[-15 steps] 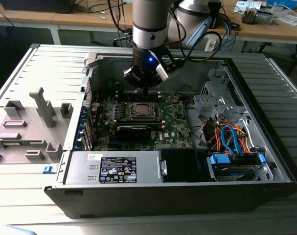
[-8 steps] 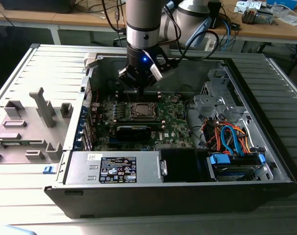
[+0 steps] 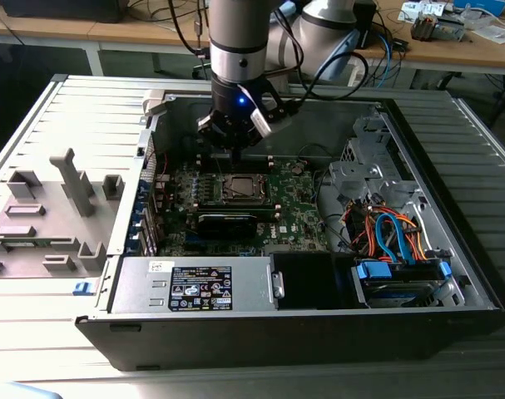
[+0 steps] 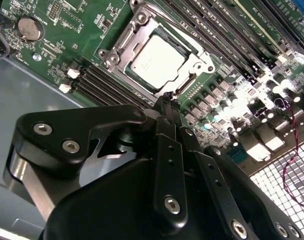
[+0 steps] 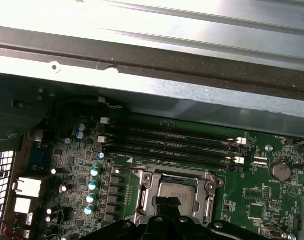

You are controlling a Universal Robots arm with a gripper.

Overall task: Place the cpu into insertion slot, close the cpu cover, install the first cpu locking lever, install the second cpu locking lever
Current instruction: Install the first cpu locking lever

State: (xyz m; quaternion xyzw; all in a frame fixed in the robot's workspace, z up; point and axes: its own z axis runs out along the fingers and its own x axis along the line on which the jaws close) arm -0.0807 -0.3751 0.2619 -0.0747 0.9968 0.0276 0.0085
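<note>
The cpu (image 4: 157,59) is a silver-grey square lying flat in the insertion slot (image 3: 239,189) on the green board. The cpu cover (image 4: 122,44), a silvery frame, lies down around the chip's edges, and the chip (image 5: 178,191) shows through its cut-out. My gripper (image 4: 164,100) hangs just above the socket's edge, black fingers pressed together with nothing visible between them. In the exterior view the gripper (image 3: 234,148) is inside the open case, over the board's far side. I cannot tell how the locking levers stand.
Black memory slots (image 5: 167,142) run beside the socket, toward the case wall (image 5: 141,80). A long black card (image 3: 227,223) lies on the socket's near side. A power supply (image 3: 194,284) and a drive bay with blue and orange cables (image 3: 393,241) fill the front. A grey fixture (image 3: 52,208) stands outside the case.
</note>
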